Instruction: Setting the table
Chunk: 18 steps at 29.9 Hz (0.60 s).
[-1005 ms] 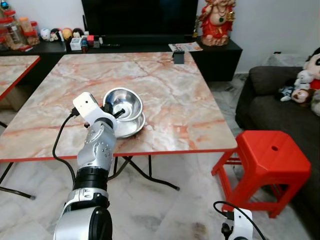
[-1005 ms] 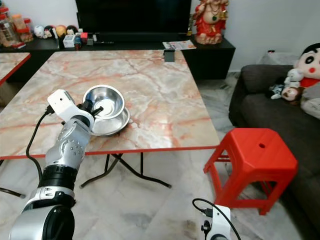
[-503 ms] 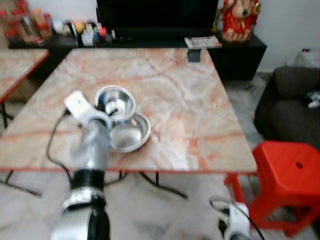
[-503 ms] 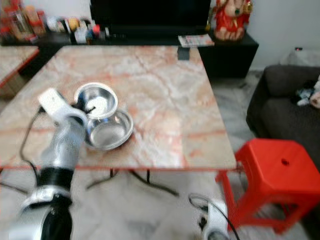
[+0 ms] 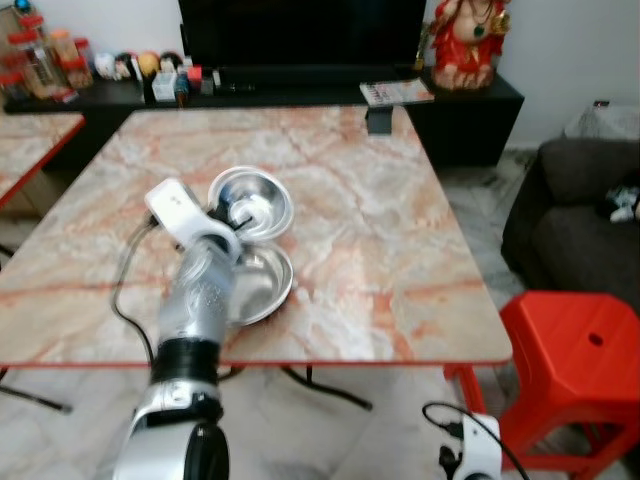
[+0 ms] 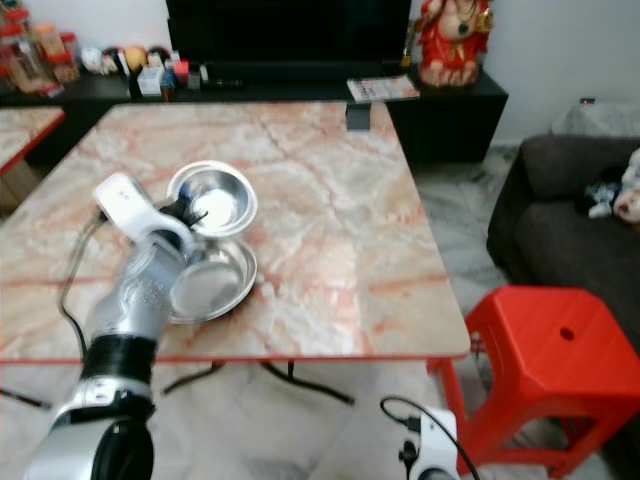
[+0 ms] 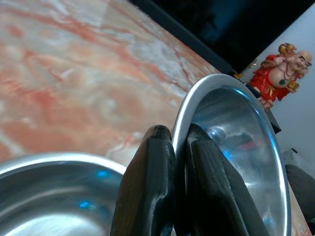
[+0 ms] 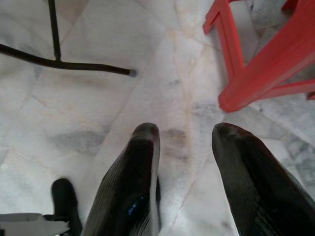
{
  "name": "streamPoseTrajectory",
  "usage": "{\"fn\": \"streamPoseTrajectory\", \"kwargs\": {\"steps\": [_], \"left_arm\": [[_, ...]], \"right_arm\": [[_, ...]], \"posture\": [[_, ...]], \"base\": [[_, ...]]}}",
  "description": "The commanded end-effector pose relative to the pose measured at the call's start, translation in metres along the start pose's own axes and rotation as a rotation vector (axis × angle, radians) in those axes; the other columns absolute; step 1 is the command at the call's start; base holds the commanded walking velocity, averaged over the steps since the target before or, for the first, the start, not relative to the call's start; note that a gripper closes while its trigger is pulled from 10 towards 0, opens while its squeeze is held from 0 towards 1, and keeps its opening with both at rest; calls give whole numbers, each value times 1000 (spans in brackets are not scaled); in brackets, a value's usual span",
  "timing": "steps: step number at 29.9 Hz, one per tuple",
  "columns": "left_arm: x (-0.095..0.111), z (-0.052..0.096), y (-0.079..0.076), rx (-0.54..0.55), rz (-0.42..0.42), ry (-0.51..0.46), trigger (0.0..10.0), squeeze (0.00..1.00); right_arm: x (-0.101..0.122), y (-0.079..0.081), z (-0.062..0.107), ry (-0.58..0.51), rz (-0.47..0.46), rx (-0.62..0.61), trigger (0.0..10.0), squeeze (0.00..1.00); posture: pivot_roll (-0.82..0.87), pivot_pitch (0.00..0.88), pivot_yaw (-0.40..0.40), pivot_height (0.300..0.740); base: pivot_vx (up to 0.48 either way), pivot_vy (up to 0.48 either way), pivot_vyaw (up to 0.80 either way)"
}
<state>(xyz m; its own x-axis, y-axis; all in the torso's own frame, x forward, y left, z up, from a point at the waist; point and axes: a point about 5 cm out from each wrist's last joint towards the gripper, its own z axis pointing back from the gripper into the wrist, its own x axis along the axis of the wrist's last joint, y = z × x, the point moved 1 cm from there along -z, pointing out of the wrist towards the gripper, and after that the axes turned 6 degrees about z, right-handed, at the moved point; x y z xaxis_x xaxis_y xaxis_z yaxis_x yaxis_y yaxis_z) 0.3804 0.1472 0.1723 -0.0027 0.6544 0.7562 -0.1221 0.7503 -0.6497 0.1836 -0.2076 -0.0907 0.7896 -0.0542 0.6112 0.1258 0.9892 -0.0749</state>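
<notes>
A: Eyes on the left gripper (image 7: 173,142), out over the near-left part of the marble surface (image 5: 400,230). Its jaws are pinched nearly together on the rim of the upper steel bowl (image 5: 252,202), one finger inside the wall, one outside.

B: A rim pinch, then. Why there?

A: My read is that a thin metal lip is the only thing two long fingers can clamp; the body of the bowl is far too wide to span. That also explains the tilt: held by one edge, the bowl hangs canted, mouth facing up and away from the arm.

B: And the second bowl (image 5: 258,285)?

A: Flat on the surface right beneath, nearer the front edge. The wrist view has its rim just under the fingers. The lifted one looks clear of it, though I can't say whether the far edges are touching.

B: So a stack being split?

A: That's my guess for setting places: one bowl stays, the other needs its own spot on the open marble further in. The risk is the slick rim slipping in that narrow pinch.

B: The right gripper (image 8: 184,135)?

A: Hanging low by the red stool (image 5: 575,375), jaws apart and holding nothing, pointed at the tiled floor (image 8: 98,88)
</notes>
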Motion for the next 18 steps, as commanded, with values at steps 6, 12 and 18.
{"fn": "streamPoseTrajectory", "kwargs": {"steps": [6, 12, 18], "left_arm": [[-5, 13, 42, 157, 114, 47, 10000, 0], [-8, 9, 43, 182, 191, 76, 10000, 0], [-10, 4, 26, 138, 204, 102, 10000, 0]], "right_arm": [[-4, 5, 1, 11, 1, 18, 10000, 0], [-5, 6, 1, 13, 7, 23, 10000, 0], [-4, 6, 1, 10, 2, 22, 10000, 0]], "posture": [[-11, 0, -10, 740], [-18, 0, -7, 740], [-19, 0, -12, 740]], "base": [[0, 0, 0], [0, 0, 0], [0, 0, 0]]}}
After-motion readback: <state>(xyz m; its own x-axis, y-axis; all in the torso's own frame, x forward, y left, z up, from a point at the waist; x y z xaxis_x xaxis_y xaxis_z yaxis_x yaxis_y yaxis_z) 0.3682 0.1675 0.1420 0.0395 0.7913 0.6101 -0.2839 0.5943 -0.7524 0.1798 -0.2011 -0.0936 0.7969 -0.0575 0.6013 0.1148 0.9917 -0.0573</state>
